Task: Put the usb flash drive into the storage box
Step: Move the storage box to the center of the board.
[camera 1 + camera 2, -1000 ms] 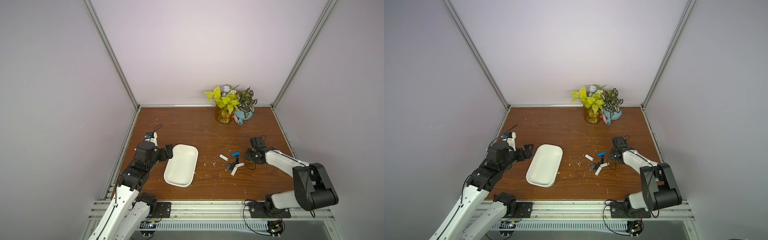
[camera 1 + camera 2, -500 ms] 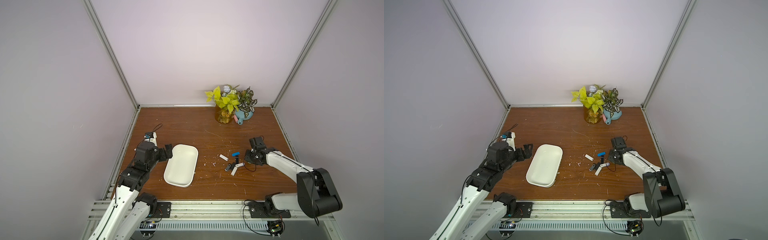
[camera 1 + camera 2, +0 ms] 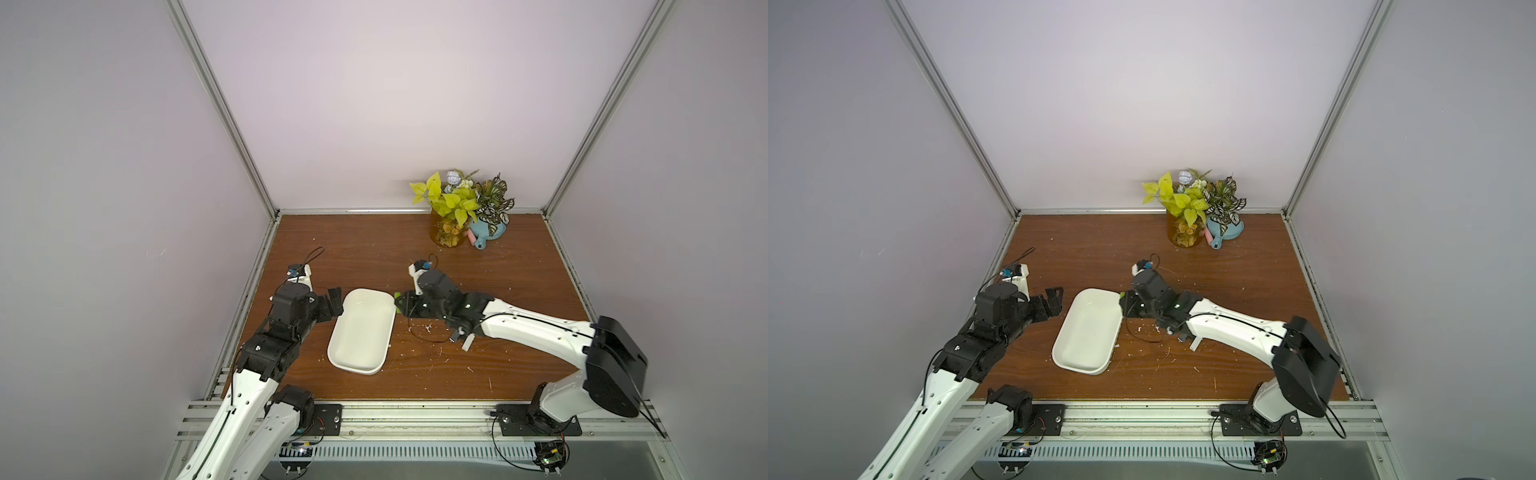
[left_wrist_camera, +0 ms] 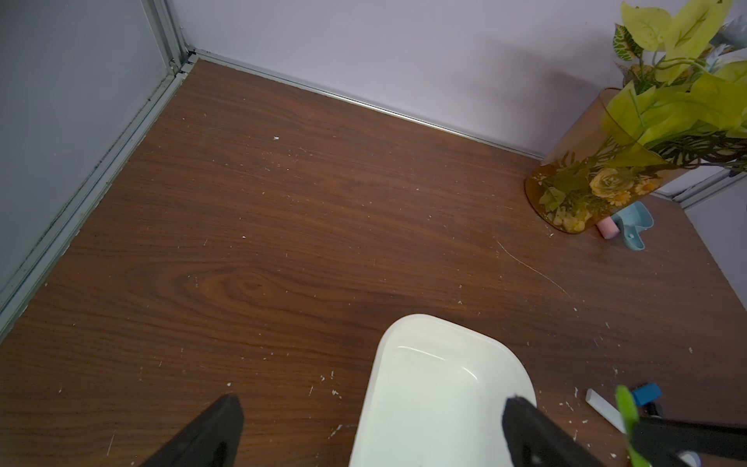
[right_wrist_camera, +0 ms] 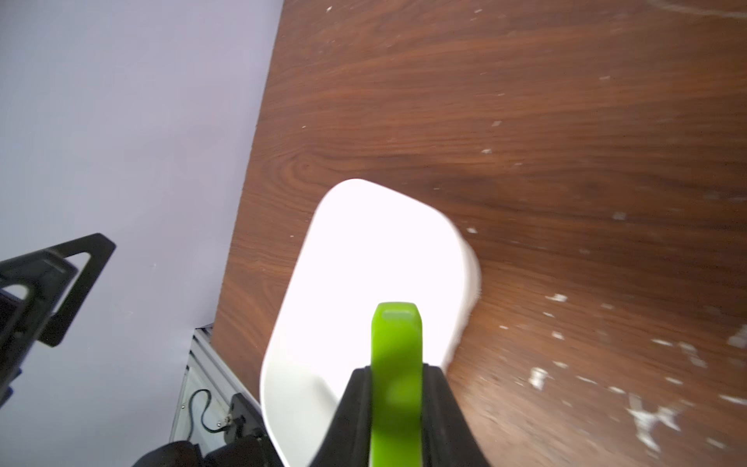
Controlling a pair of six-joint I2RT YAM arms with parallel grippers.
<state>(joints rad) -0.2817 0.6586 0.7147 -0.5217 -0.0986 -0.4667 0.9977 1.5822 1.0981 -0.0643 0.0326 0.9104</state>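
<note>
Only your right wrist view resolves right gripper [image 5: 396, 376] pinching one green flash drive [image 5: 397, 347]; one storage box [image 5: 364, 242]; left gripper [image 4: 372, 404] spread.

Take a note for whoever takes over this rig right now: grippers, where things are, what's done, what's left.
Left gripper: open, empty, beside the storage box.
Right gripper: shut on a green flash drive, at the box's rim.
Box: empty, on the table.
A white drive lies loose on the table.
Done: green drive picked up.
To do: carry it over the box, release.
</note>
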